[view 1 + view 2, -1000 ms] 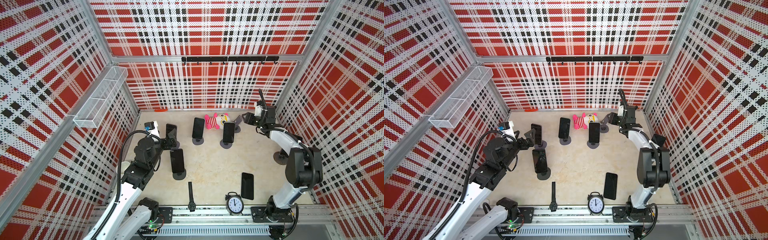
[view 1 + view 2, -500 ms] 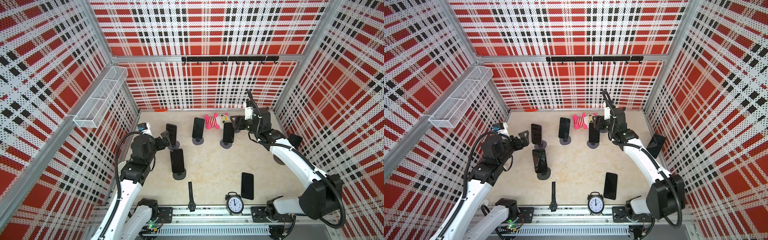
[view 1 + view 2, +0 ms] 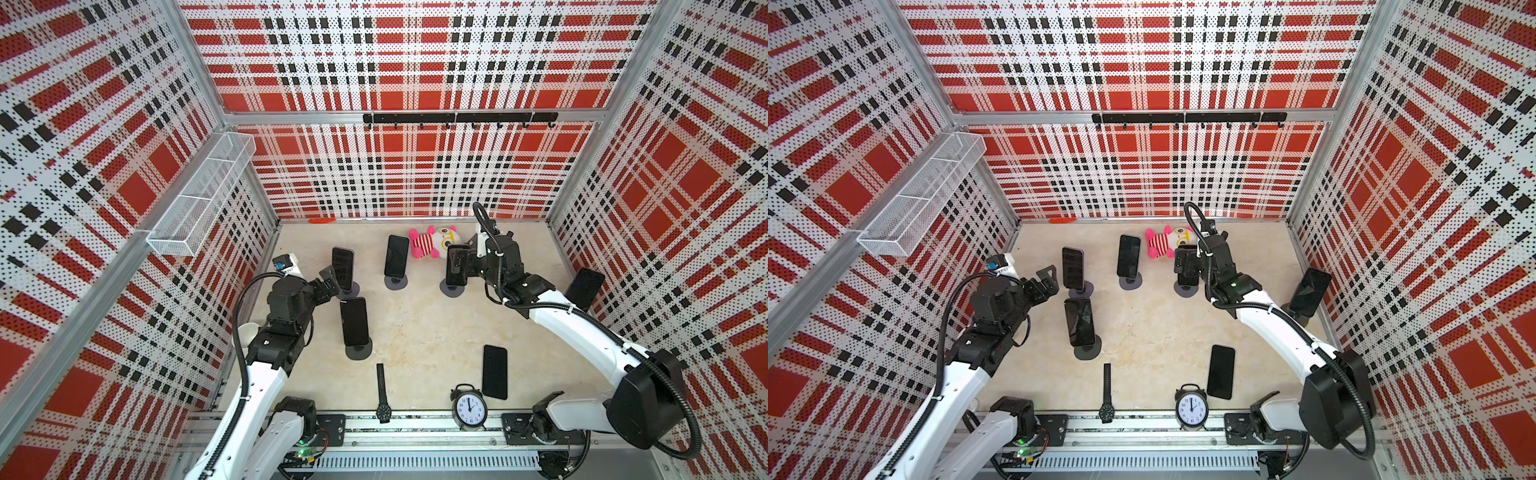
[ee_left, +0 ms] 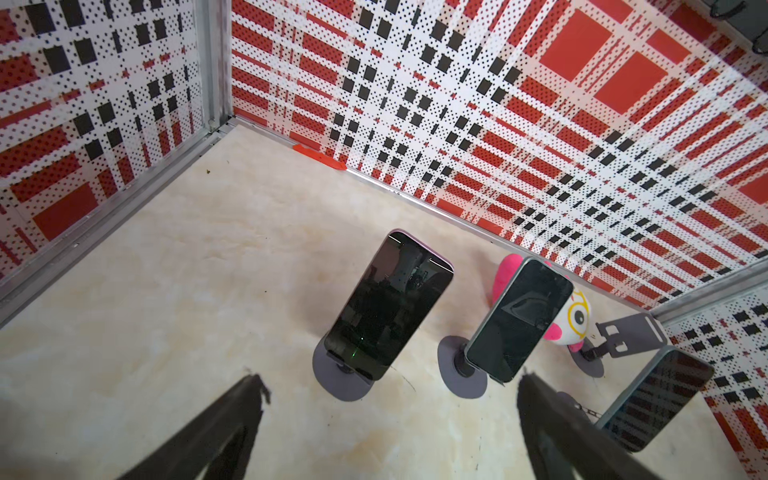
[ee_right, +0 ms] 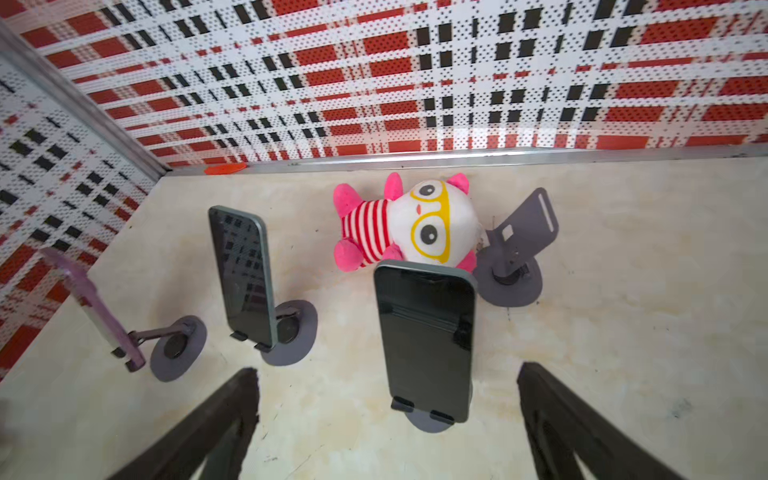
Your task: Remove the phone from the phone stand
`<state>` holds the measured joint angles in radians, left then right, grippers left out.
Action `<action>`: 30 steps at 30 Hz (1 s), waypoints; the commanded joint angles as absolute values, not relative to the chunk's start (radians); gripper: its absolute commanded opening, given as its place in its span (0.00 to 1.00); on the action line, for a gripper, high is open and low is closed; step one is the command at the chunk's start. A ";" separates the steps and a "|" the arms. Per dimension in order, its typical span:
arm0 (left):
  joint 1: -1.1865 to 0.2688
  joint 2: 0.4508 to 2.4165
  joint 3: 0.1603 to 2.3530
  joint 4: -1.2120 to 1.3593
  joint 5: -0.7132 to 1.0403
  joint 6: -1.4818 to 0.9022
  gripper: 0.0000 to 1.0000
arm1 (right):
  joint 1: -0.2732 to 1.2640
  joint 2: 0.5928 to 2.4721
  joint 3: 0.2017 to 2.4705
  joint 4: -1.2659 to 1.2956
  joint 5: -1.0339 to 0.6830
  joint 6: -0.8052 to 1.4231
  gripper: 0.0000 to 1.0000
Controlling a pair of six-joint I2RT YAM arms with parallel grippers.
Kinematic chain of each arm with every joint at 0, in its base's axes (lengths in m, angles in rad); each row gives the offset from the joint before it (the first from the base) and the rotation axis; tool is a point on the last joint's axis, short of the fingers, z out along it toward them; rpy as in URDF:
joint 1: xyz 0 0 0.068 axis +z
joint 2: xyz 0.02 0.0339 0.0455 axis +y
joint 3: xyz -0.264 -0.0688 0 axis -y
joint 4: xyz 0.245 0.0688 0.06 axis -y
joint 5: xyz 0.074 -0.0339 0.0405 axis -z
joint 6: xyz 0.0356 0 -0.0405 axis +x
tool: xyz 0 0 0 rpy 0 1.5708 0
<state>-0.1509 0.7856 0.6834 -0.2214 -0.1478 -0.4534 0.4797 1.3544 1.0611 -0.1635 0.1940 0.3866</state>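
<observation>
1. Both end effectors stood spread wide, holding nothing: the right end effector (image 5: 386, 372) and the left end effector (image 4: 388, 377).
2. The phone (image 5: 426, 345) leaned on its phone stand (image 5: 428, 426) on the surface (image 5: 623, 332), just in front of the right end effector, untouched.
3. A plush toy (image 5: 411, 224) lay just behind it.

right black gripper (image 3: 459, 261) open just short of dark slab phone (image 3: 453, 276) on round grey stand (image 3: 451, 290); left black gripper (image 3: 330, 277) just beside another stand-mounted dark phone (image 3: 344, 266); flat black phone (image 3: 494, 372) lies near twin-bell alarm clock (image 3: 469, 409)
</observation>
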 commanded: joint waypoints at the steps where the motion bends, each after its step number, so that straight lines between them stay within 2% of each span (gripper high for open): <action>1: -0.138 0.796 0.666 -0.150 -0.177 -0.469 0.98 | 0.489 1.397 1.078 -0.143 0.285 0.410 1.00; 9: -0.086 0.783 0.630 -0.132 -0.121 -0.487 0.98 | 0.513 1.510 1.162 -0.151 0.349 0.420 1.00; 14: -0.083 0.773 0.619 -0.128 -0.106 -0.493 0.98 | 0.528 1.593 1.222 -0.173 0.449 0.425 1.00; 30: -0.081 0.766 0.600 -0.108 -0.067 -0.502 0.98 | 0.528 1.787 1.426 -0.331 0.501 0.446 1.00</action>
<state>-0.0902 0.7784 0.6086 -0.1329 -0.0834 -0.4976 0.5220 1.7607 1.3979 -0.2943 0.4744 0.4427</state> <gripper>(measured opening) 0.982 0.998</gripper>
